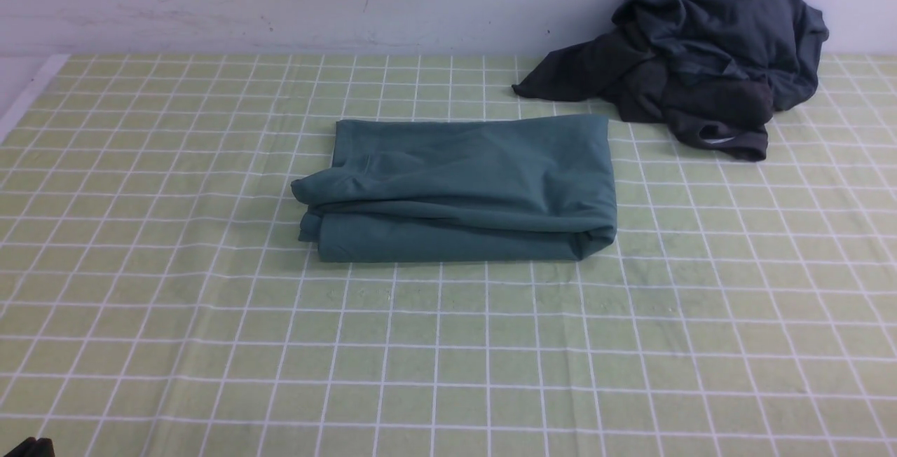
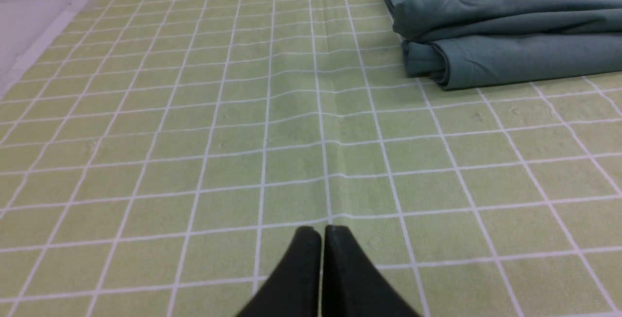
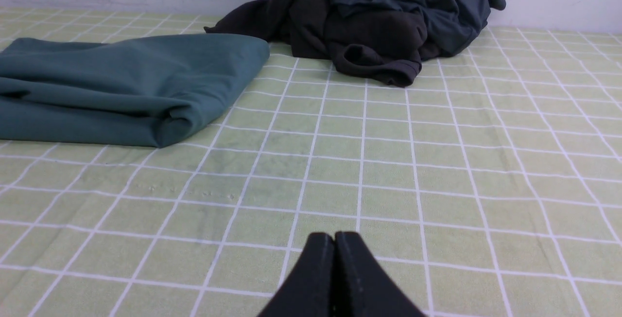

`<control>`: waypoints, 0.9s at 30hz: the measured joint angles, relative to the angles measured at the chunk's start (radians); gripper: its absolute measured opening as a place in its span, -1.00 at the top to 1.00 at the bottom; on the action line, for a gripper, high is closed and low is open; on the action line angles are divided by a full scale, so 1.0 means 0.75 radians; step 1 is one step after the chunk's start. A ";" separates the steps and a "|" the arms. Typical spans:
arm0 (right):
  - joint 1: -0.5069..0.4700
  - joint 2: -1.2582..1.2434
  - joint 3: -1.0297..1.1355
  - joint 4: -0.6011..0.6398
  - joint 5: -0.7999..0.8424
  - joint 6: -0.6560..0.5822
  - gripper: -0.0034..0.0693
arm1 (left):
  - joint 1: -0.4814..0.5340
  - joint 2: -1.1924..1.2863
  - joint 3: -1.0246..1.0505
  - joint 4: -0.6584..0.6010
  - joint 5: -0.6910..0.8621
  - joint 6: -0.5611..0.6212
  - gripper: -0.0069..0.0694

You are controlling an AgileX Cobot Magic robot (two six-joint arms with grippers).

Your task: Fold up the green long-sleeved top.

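Note:
The green long-sleeved top (image 1: 462, 187) lies folded into a thick rectangle in the middle of the checked cloth. It also shows in the left wrist view (image 2: 505, 40) and the right wrist view (image 3: 121, 88). Its cuffs, neck and label are hidden in the folds. My left gripper (image 2: 322, 232) is shut and empty, low over the cloth, well short of the top's left end. My right gripper (image 3: 334, 237) is shut and empty, near the front, apart from the top's right end. Neither gripper's fingers show in the front view.
A dark charcoal-grey heap of clothes (image 1: 708, 57) lies at the back right against the white wall, close to the top's far right corner; it also shows in the right wrist view (image 3: 384, 20). The green checked tablecloth (image 1: 210, 345) covers the table; its left edge (image 1: 28, 96) is at far left.

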 joint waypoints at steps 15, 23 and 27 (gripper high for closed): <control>0.000 0.000 0.000 0.000 0.000 -0.014 0.93 | 0.000 0.000 0.000 0.001 0.000 0.000 0.83; 0.000 0.000 0.000 0.000 0.000 -0.014 0.93 | 0.000 0.000 0.000 0.001 0.000 0.000 0.83; 0.000 0.000 0.000 0.000 0.000 -0.014 0.93 | 0.000 0.000 0.000 0.001 0.000 0.000 0.83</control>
